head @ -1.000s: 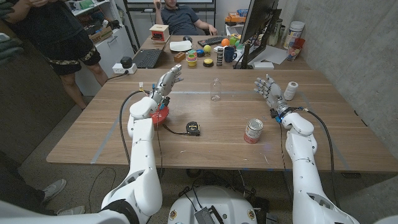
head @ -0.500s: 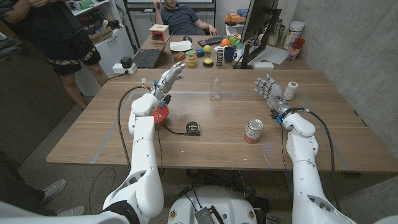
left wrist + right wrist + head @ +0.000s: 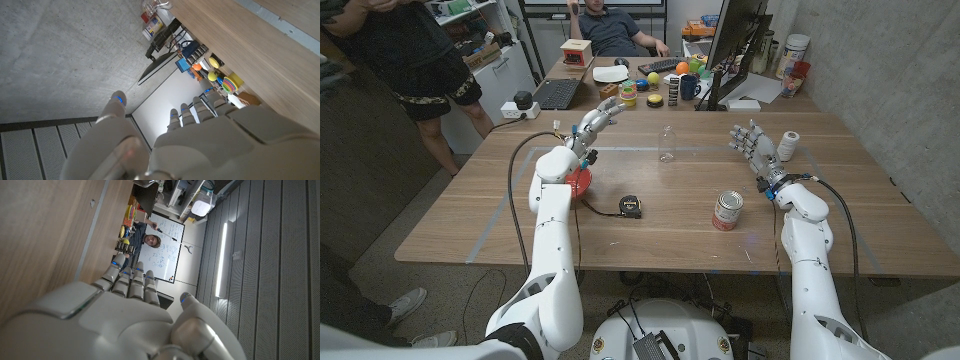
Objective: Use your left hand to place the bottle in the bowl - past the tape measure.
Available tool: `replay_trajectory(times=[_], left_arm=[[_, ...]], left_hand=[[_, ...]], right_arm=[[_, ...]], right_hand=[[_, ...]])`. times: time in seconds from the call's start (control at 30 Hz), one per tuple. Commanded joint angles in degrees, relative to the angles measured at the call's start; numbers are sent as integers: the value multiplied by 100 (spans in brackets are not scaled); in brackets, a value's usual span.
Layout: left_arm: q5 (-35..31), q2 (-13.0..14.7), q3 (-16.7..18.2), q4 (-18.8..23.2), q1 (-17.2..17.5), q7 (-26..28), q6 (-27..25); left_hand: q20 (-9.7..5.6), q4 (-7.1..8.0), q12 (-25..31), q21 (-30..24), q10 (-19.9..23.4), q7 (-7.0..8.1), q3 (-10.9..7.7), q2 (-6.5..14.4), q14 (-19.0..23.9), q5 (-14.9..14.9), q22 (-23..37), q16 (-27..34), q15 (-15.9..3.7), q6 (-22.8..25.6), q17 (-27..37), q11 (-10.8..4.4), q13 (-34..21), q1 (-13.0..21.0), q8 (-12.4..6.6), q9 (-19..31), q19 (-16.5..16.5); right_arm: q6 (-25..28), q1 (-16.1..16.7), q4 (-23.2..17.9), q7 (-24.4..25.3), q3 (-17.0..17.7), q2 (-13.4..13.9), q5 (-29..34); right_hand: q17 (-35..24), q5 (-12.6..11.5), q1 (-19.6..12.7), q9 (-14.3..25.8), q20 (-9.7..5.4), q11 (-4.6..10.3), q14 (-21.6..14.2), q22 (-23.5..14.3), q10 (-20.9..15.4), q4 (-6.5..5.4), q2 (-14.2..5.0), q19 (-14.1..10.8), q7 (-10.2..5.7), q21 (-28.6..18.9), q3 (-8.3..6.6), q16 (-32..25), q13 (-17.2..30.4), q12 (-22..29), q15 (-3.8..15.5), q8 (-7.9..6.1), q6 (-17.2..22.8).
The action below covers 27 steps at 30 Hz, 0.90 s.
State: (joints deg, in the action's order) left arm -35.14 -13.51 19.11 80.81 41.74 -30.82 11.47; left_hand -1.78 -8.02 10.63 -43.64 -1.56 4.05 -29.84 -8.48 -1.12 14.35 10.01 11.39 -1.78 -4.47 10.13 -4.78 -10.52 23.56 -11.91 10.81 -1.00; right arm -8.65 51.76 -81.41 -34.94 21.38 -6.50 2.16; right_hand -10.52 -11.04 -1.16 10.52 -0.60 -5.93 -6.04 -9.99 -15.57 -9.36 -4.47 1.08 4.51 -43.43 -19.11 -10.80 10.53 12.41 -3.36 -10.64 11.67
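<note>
Left hand (image 3: pixel 596 119) raised empty, bottle (image 3: pixel 667 143) upright, tape measure (image 3: pixel 632 207), red bowl (image 3: pixel 579 181)

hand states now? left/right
Left hand: open, holding nothing, raised over the table short of the bottle.
Right hand: open, holding nothing.

From your tape measure (image 3: pixel 632 207), the bowl (image 3: pixel 579 183) lies at ten o'clock, the bottle (image 3: pixel 667 143) at one, the can (image 3: pixel 727 210) at three.

We're in an office-style lab: bare concrete walls, a whiteboard (image 3: pixel 161 255) at the back, and a desk behind the table (image 3: pixel 650 200) crowded with a laptop (image 3: pixel 557 93), monitor (image 3: pixel 735 45) and keyboard (image 3: pixel 663 66). A person (image 3: pixel 612 28) sits at that desk.
</note>
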Motion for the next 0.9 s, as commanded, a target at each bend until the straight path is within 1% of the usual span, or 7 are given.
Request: replay_trajectory(times=[0.03, 0.2, 0.37, 0.57, 0.7, 0.83, 0.9], left_arm=[[-605, 34, -274, -29, -35, 407, 149], [-782, 52, -405, -53, -38, 477, 151], [-924, 44, -509, -44, -46, 528, 92], [-1208, 69, -704, -2, -39, 657, 47], [-1381, 84, -838, 97, -12, 666, -3], [-1429, 66, -885, 172, 28, 745, 5], [-1500, 73, -923, 220, 48, 765, -26]], left_hand=[[-98, -136, 87, 15, 142, -82, 38, -93, 137, 52, 19, 44, -178, 68, 9, 29, -33, 257, -88, 21, 150], [-90, -168, 94, 21, 184, -102, 71, -131, 179, 62, 17, 44, -165, 107, 8, 54, -32, 349, -104, 20, 195], [-61, -194, 95, 35, 211, -136, 113, -173, 220, 73, 12, 43, -147, 111, 9, 66, -32, 442, -105, 18, 233], [30, -221, 89, 69, 226, -136, 177, -220, 260, 88, 1, 36, -126, 126, 10, 82, -33, 565, -110, 16, 260], [60, -236, 96, 94, 267, -141, 225, -231, 287, 105, -4, 27, -112, 158, 11, 80, -33, 685, -121, 15, 295], [79, -244, 96, 115, 280, -168, 246, -224, 287, 120, -6, 15, -103, 181, 11, 84, -34, 776, -130, 14, 306], [55, -250, 99, 127, 297, -172, 259, -218, 292, 131, -8, 9, -110, 186, 11, 77, -34, 846, -131, 14, 323]], right_arm=[[-92, 34, -30, -136, 13, 46, -101], [-128, 50, -44, -193, 13, 67, -152], [-181, 79, -67, -280, 8, 87, -229], [-236, 135, -128, -367, -10, 111, -302], [-226, 200, -212, -393, 1, 132, -339], [-208, 264, -274, -390, 26, 139, -379], [-215, 290, -288, -392, 36, 132, -409]], right_hand=[[-15, -26, 33, 16, -15, -7, -58, -22, -53, -4, -190, -26, 7, 6, 35, -30, 33, 40, -11, -50, 51], [-15, -27, 36, 16, -15, 18, -60, -23, -47, -5, -186, -30, 8, 14, 44, -31, 33, 37, -13, -49, 52], [-15, -28, 38, 17, -12, 2, -66, -23, -49, -5, -184, -34, 14, 21, 50, -32, 33, 37, -15, -49, 54], [-15, -29, 40, 17, -14, 7, -64, -23, -61, -6, -183, -39, 12, 31, 59, -30, 34, 41, -19, -50, 60], [-14, -31, 40, 17, -13, 5, -66, -23, -68, -6, -181, -42, 17, 40, 66, -30, 34, 43, -23, -49, 60], [-14, -32, 41, 17, -15, 8, -70, -23, -71, -6, -178, -46, 19, 47, 72, -31, 34, 43, -17, -48, 60], [-14, -32, 42, 17, -14, 4, -75, -23, -76, -6, -177, -48, 15, 50, 76, -32, 34, 45, -22, -48, 62]])
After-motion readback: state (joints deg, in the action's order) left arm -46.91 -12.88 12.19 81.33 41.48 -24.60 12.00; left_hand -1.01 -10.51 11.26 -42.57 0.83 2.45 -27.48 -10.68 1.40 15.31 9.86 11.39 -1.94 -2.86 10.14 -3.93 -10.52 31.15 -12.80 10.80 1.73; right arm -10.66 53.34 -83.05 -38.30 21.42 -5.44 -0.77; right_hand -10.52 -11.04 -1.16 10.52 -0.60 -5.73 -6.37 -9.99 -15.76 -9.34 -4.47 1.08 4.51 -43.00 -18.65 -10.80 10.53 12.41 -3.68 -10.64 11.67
